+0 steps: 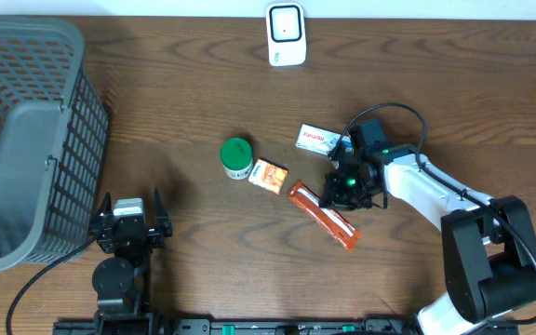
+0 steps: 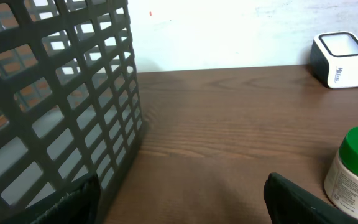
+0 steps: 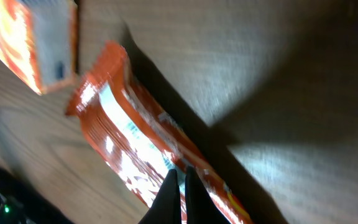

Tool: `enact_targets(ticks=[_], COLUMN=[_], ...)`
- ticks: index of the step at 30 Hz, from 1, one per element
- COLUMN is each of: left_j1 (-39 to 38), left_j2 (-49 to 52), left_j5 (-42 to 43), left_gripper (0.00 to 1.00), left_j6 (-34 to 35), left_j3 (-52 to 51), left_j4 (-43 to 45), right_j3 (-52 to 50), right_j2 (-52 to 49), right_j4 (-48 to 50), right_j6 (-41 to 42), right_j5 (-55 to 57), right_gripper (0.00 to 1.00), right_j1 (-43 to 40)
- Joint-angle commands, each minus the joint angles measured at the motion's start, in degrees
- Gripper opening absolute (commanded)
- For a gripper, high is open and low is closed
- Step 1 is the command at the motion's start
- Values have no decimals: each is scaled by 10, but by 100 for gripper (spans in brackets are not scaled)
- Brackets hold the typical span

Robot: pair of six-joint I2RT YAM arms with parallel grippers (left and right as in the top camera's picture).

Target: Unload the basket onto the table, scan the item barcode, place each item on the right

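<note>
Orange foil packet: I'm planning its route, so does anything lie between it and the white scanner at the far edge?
The white Panadol box lies roughly on the line from the orange foil packet to the white scanner.

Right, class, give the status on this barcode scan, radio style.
Left gripper open, empty. Right gripper shut, tips on orange packet, flat on table. White box lies between packet and scanner.
</note>
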State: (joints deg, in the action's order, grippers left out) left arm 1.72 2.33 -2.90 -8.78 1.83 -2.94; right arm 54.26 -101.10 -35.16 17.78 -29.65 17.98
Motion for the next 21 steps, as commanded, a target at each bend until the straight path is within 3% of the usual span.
enact_targets(ticks=[1, 5, 21], left_j1=[-2, -2, -2], left_j2=[0, 0, 0], left_j5=[-5, -5, -5], left_gripper=[84, 85, 84], left_j6=[5, 5, 5], left_j3=[-9, -9, -9], left_j4=[-25, -25, -25], right_j3=[1, 1, 1], right_j2=[-1, -1, -1], right_j4=[17, 40, 53], right_j6=[18, 23, 97], right_j5=[-19, -45, 53], right_gripper=[1, 1, 1], right_j1=[6, 6, 50])
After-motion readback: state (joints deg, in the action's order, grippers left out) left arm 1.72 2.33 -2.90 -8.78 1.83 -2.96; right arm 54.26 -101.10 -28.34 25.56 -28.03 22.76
